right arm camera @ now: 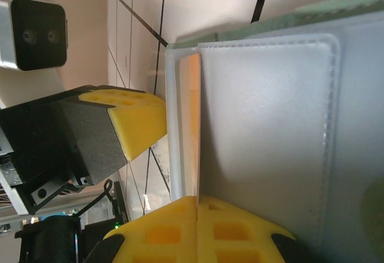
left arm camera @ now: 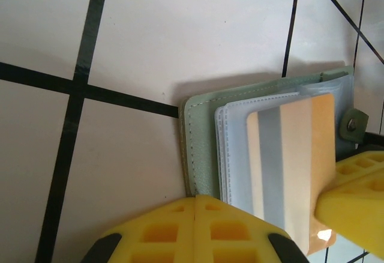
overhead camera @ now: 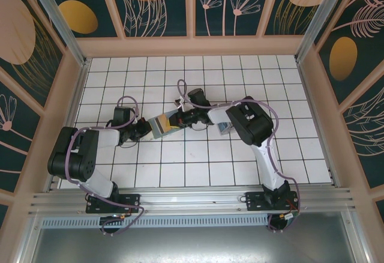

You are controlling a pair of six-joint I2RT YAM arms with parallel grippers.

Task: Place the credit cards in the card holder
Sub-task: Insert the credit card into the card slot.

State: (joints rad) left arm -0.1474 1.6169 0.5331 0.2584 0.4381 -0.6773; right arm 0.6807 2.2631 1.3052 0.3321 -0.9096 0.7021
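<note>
The grey-green card holder [overhead camera: 159, 125] lies open on the tiles between my two grippers. In the left wrist view its green cover [left arm camera: 201, 149] and clear sleeves [left arm camera: 235, 155] show, with a tan-gold credit card [left arm camera: 300, 155] with a grey stripe lying over them. My left gripper [left arm camera: 197, 198] is shut, its tips pressed on the cover's near edge. My right gripper [right arm camera: 198, 198] is shut on the card's edge [right arm camera: 193, 125], beside the pale sleeves [right arm camera: 264, 125]. From above, the left gripper [overhead camera: 146, 129] and right gripper [overhead camera: 179, 122] flank the holder. Whether the card sits inside a sleeve I cannot tell.
A small greyish thing [overhead camera: 223, 128] lies on the tiles partly under my right arm. Wooden walls [overhead camera: 192, 45] fence in the white tiled floor on three sides. A silver camera [right arm camera: 36, 32] with a black face is mounted on my left arm, above the gripper.
</note>
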